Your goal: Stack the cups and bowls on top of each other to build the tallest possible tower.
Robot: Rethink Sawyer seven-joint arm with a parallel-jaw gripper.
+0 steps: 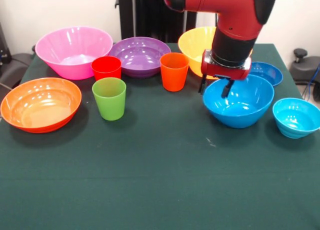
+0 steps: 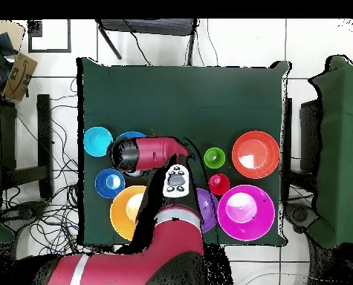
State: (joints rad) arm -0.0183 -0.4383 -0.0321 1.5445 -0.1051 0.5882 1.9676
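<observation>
On a dark green table (image 1: pixel 160 180), nothing is stacked; every cup and bowl stands alone. In the front view, the large orange bowl (image 1: pixel 40 104) sits at the left edge, the pink bowl (image 1: pixel 74 51) behind it near the far edge. The red cup (image 1: pixel 106 68) stands just behind the lime green cup (image 1: pixel 109 98), beside the purple bowl (image 1: pixel 139 56). The orange cup (image 1: pixel 174 71) stands in front of the yellow bowl (image 1: pixel 197 44), which the arm partly hides. The gripper (image 1: pixel 215 86) hangs at the far-left rim of the large blue bowl (image 1: pixel 239 100), one finger outside the wall and one inside; they do not pinch it. The small dark blue bowl (image 1: pixel 266 72) lies behind, the cyan bowl (image 1: pixel 296 117) near the right edge. The table's whole front half lies open.
</observation>
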